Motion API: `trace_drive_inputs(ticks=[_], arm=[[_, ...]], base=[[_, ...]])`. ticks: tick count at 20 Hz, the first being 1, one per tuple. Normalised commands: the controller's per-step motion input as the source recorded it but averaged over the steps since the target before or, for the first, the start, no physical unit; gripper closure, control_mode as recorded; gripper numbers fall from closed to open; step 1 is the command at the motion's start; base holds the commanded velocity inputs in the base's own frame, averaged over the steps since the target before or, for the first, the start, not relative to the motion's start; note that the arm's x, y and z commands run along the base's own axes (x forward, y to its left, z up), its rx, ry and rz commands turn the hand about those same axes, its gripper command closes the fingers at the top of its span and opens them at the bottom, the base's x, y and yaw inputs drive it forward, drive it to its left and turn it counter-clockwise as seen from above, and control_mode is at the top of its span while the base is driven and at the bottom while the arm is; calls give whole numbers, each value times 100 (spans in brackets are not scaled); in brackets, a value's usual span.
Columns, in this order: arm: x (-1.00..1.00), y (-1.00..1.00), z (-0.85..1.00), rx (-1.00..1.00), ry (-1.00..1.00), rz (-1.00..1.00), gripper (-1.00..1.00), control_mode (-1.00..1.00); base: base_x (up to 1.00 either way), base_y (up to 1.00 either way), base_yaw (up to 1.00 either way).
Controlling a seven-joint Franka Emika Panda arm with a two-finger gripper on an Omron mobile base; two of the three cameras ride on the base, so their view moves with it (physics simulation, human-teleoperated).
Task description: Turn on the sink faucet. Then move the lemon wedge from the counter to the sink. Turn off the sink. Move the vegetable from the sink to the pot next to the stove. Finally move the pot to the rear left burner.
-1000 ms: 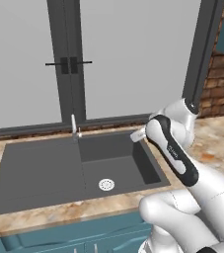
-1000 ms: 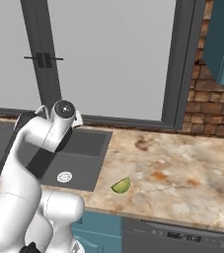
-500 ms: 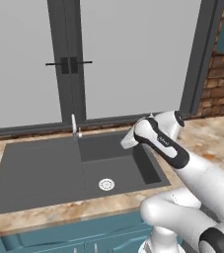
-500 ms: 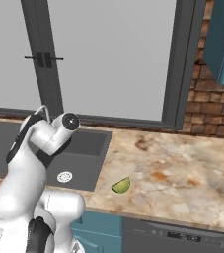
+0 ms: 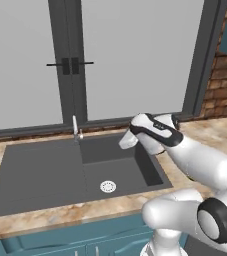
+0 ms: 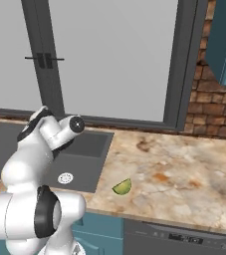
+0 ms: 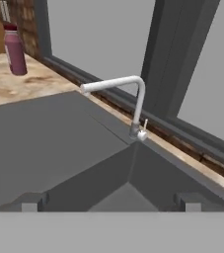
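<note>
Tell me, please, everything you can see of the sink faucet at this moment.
The sink faucet is a thin, pale silver metal spout that rises upright from the back rim of the dark grey sink, then bends at the top into a long arm reaching sideways over the flat drainboard part. A small lever sticks out at its base. No water can be seen running from it, and nothing touches it.

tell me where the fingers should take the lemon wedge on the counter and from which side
Grip the lemon wedge across its thick middle, from straight above. It lies low on the counter just right of the sink, with open stone around it, so there's probably room for one finger on the curved rind and one on the cut side. The pointed tips look too thin to hold.
</note>
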Motion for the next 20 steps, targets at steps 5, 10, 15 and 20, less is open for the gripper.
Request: trace_drive_inputs(ticks=[5,10,15,20], arm=[[44,6,0,8,-10,8,-100,-100],[30,11,-3,3,0,6,-100,-100],[50,28,-7,3,0,3,-100,-100],[34,40,-26,0,0,2,-100,-100]], base=[[0,0,0],[0,0,0],[0,0,0],[0,0,0]])
